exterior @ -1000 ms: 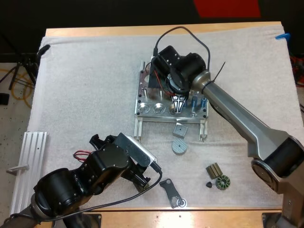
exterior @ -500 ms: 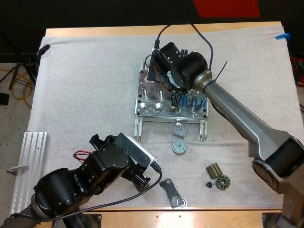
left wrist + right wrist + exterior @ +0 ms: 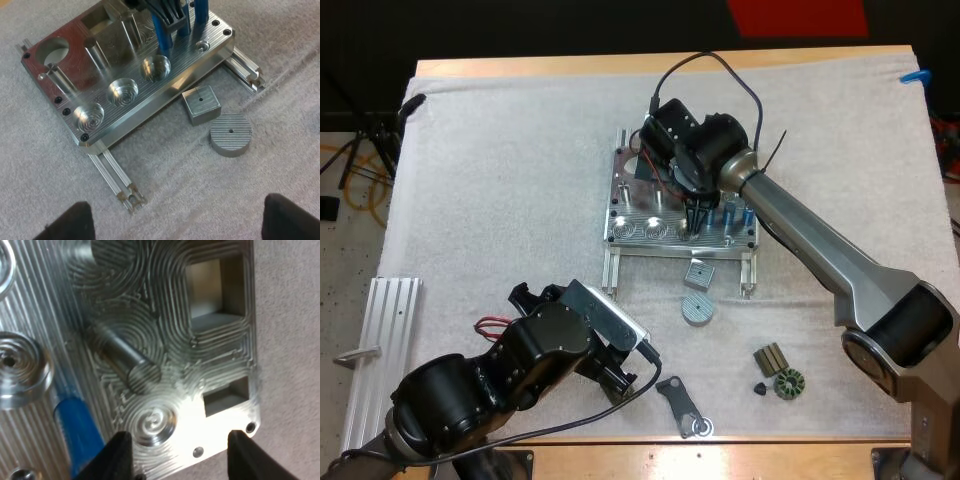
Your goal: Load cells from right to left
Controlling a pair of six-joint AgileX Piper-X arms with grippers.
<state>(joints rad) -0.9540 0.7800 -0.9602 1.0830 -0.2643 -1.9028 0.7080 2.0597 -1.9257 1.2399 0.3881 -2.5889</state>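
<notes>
On the white mat lie a square grey block and, beside it, a round grooved disc. Nearer the front are a flat black bracket, an olive block, a toothed ring and a small black piece. A ribbed aluminium plate lies far left.

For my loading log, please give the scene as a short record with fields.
left gripper: open, above the mat, facing the metal fixture
right gripper: open over the metal fixture, beside the blue cylinders
blue cylinders: upright at the metal fixture's right end
round pockets: three empty, front row
also on mat: square block, ribbed disc
</notes>
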